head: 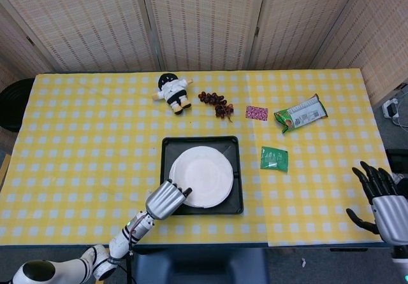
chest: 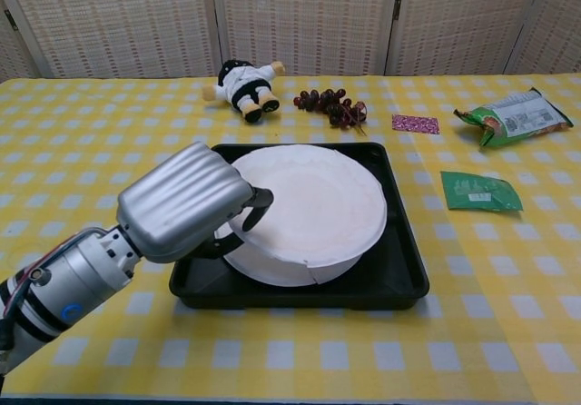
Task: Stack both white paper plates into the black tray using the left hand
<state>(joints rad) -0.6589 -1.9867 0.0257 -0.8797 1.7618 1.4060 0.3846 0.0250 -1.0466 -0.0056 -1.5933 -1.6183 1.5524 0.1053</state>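
Note:
The black tray point(head: 233, 204) point(chest: 404, 269) sits in the middle of the yellow checked table. One white paper plate point(chest: 272, 273) lies flat in it. Just above that one, a second white paper plate point(head: 203, 176) point(chest: 318, 207) is held slightly tilted, and my left hand point(head: 166, 200) point(chest: 186, 203) pinches its near-left rim. My right hand point(head: 381, 198) hovers at the table's right front corner, fingers spread and holding nothing; the chest view does not show it.
Behind the tray lie a small doll point(head: 172, 91) point(chest: 243, 83) and a bunch of dark grapes point(head: 215, 102) point(chest: 331, 103). To the right are a purple packet point(head: 256, 113), a green snack bag point(head: 299, 113) point(chest: 513, 114) and a green sachet point(head: 274, 158) point(chest: 479, 191).

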